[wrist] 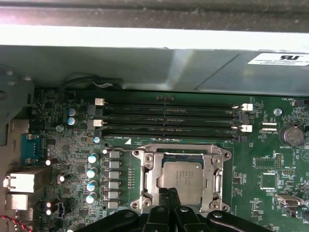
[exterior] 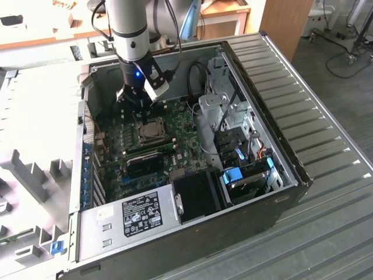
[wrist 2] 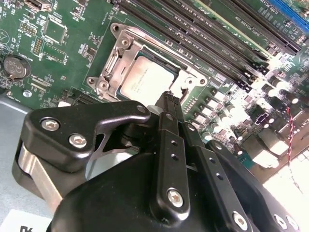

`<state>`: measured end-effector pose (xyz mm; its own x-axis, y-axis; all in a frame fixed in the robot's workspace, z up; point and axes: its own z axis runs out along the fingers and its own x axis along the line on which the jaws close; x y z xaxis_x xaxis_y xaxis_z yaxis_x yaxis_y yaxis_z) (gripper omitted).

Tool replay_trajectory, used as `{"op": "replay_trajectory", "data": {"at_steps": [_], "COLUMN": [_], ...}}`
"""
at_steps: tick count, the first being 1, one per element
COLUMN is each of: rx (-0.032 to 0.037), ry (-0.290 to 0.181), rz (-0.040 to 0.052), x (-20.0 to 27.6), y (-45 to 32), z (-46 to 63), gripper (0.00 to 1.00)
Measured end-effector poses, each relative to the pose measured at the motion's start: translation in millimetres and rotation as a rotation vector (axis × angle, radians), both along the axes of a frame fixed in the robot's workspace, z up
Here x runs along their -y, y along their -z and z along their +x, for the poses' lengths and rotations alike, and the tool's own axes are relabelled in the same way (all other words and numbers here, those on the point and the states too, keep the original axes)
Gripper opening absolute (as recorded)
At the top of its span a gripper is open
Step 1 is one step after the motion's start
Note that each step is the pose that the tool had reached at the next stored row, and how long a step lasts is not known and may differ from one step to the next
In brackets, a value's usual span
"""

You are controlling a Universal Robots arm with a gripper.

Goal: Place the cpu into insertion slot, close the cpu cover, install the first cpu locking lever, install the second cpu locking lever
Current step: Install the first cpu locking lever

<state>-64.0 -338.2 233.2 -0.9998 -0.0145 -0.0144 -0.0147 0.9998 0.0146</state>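
Open pc case on the bench, gripper with fingers pressed together and empty, tips right over one edge of the cpu sitting in the insertion slot, cpu cover flat around it.

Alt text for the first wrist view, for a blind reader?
The black tool, its tips shut together, sits at the edge of a dull silver-grey square chip framed by a thin silvery metal cover plate on a green circuit board. Beyond lie long dark memory slots.
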Motion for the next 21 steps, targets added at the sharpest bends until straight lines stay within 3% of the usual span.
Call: {"op": "replay_trajectory", "data": {"at_steps": [9,21], "rx": [-0.0001,0.0], "ry": [0.0,0.0], "rz": [-0.0002,0.0], "x": [0.1,0.0], "y": [-0.4,-8.0], "z": [-3.8,-3.7], "gripper": [0.11,0.11]}}
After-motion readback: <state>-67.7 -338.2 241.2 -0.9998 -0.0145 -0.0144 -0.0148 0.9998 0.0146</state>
